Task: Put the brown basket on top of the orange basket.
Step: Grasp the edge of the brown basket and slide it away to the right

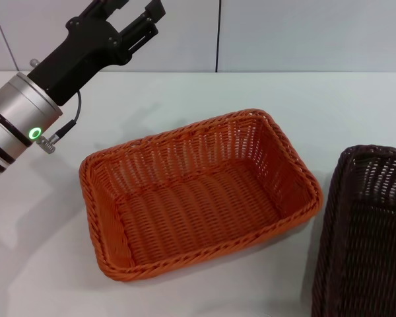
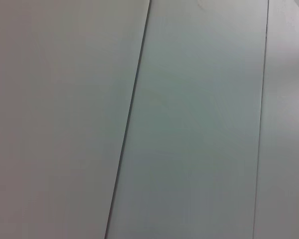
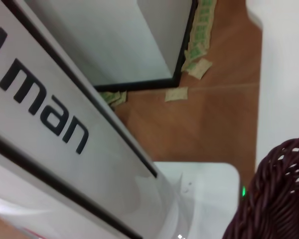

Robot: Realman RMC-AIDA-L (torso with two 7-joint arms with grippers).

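Observation:
The orange basket [image 1: 198, 198] stands open side up in the middle of the white table [image 1: 46, 264], empty. The brown basket [image 1: 366, 231] is at the right edge of the head view, cut off by the frame, a small gap away from the orange basket's right corner. A piece of its dark braided rim [image 3: 276, 196] shows close in the right wrist view. My left gripper [image 1: 133, 8] is raised at the far left, above and behind the orange basket, open and empty, pointing at the wall. My right gripper is out of view.
A grey panelled wall [image 2: 189, 124] runs behind the table. The right wrist view shows my white body panel with black lettering [image 3: 45, 114] and brown floor [image 3: 214, 114] with paper scraps beside the table.

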